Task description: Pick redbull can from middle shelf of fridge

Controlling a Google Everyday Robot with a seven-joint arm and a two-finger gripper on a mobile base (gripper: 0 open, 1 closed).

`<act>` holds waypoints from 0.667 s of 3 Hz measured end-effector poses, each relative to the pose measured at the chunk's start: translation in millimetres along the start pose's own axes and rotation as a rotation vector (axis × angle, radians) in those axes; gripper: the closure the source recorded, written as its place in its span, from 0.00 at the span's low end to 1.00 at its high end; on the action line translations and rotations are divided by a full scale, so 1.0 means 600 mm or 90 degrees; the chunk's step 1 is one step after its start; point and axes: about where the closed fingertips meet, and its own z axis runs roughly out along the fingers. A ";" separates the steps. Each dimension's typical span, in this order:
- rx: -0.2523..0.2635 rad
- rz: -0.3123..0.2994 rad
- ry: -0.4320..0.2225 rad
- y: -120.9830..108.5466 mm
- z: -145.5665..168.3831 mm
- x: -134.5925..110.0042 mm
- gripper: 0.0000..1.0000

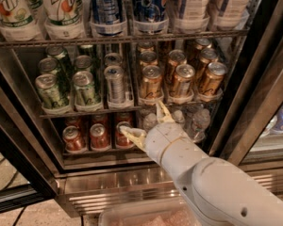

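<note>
The tool (147, 124), fingers apart and empty, hangs before the fridge (108, 183). Up-left of it on the middle shelf (87, 112), one redbull can (114, 84) fronts a second. Three gold cans (183, 80) stand directly above.

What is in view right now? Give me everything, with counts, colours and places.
fridge: one, stainless steel frame
7UP bottles: at least three, green-labelled, top rack left
blue containers: two, top rack centre
pale bottles: two, top rack right
green cans: at least five, middle shelf left
redbull can: two visible, silver-blue, middle shelf centre, one behind the other
gold cans: at least seven, middle shelf right
red cans: at least five, bottom rack left
water bottles: several, clear, bottom rack right
arm: one, white, lower right
end effector: one, cream, open, in front of the bottom rack, below the middle shelf
</note>
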 end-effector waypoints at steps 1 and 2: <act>0.011 0.009 -0.012 0.003 -0.002 -0.012 0.32; 0.018 0.029 -0.036 0.007 0.011 -0.023 0.35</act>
